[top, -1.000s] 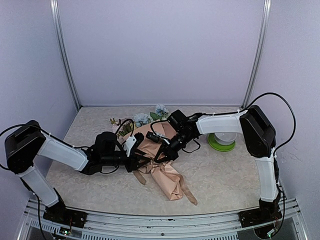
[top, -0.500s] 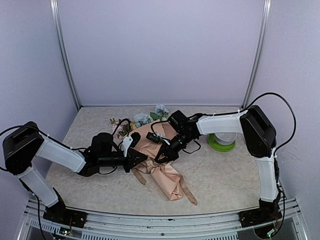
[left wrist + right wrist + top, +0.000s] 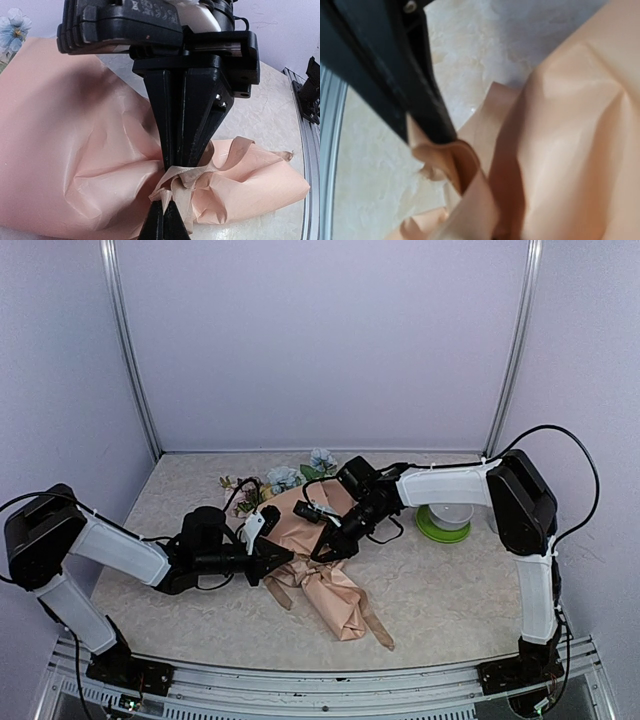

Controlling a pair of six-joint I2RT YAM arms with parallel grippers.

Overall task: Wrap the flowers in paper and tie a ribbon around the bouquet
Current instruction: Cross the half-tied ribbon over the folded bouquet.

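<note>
The bouquet lies on the table, and its flowers point to the far left. Its peach paper narrows to a tail at the near right. The beige ribbon goes round the waist and trails past the tail. My left gripper is shut on a fold of the ribbon at the waist, its tips pressed together. Facing it, my right gripper has its jaws almost together on the same knot. In the right wrist view the ribbon loops at my left gripper's fingertips.
A green plate with a white cup stands at the right, just behind the right forearm. An aluminium rail runs along the near edge. Pale lilac walls close in the back and both sides.
My left gripper has closed on the ribbon. The right gripper has stayed at the knot.
</note>
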